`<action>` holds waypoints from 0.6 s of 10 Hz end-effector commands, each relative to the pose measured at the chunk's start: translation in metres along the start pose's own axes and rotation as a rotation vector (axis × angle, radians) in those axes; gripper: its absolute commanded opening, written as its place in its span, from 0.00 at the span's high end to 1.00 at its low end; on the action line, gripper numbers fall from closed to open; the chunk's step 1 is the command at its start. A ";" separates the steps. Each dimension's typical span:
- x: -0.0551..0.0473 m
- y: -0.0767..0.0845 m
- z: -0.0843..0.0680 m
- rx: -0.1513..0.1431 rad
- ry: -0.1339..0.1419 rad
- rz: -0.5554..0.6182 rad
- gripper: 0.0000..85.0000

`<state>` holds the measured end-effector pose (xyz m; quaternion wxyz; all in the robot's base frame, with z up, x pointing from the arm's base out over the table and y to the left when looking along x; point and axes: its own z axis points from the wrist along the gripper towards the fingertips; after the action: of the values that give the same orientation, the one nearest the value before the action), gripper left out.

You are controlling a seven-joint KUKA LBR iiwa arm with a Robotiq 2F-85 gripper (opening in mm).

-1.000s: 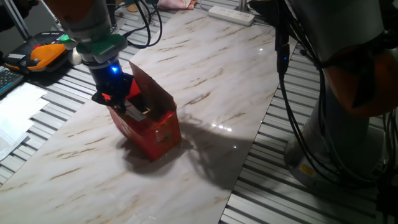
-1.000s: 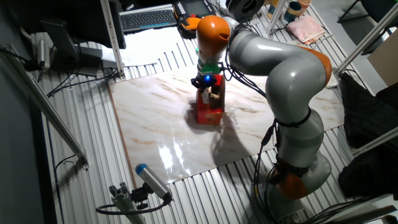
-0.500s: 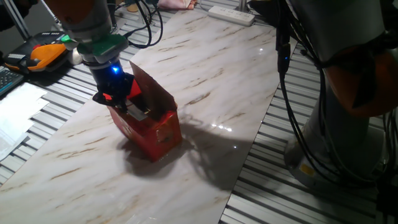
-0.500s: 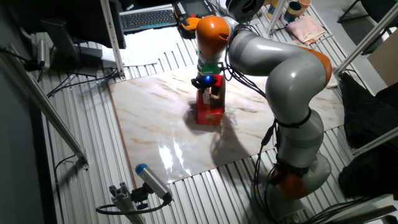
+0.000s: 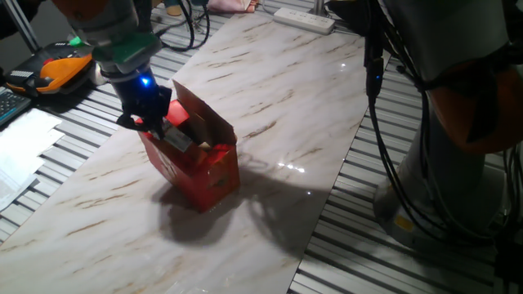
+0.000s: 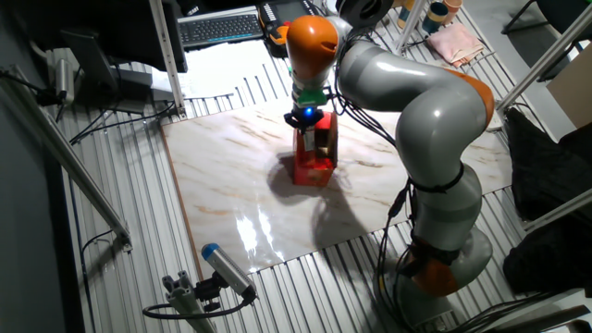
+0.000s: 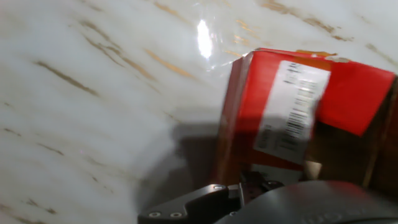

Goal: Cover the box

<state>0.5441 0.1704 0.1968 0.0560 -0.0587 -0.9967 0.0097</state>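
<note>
The box [image 5: 198, 169] stands on the marble tabletop, glossy red outside and brown inside, with its top open. One brown flap [image 5: 203, 117] stands up along its far side. My gripper [image 5: 152, 121] hangs over the box's left end, its dark fingertips at a red flap [image 5: 176, 111]; the jaws' spacing is hidden. From the other fixed view, the gripper [image 6: 306, 120] sits right above the box [image 6: 313, 168]. The hand view shows a red flap with a white barcode label [image 7: 283, 106] and the brown inside [image 7: 339, 155].
The marble tabletop [image 5: 270, 90] is bordered by slatted metal. An orange-and-black device [image 5: 57, 72] and papers [image 5: 20, 143] lie at the left. A white power strip [image 5: 304, 19] is at the far edge. The arm's base and cables [image 5: 441, 131] stand at the right.
The gripper has risen a little. The box has moved only slightly, and its top looks a bit more open.
</note>
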 end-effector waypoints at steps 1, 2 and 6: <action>0.001 -0.006 -0.004 0.004 0.006 -0.011 1.00; 0.003 -0.012 -0.005 0.024 -0.001 -0.026 1.00; 0.010 -0.052 -0.017 0.003 0.004 -0.082 1.00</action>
<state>0.5298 0.1194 0.2165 0.0584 -0.0167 -0.9981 0.0092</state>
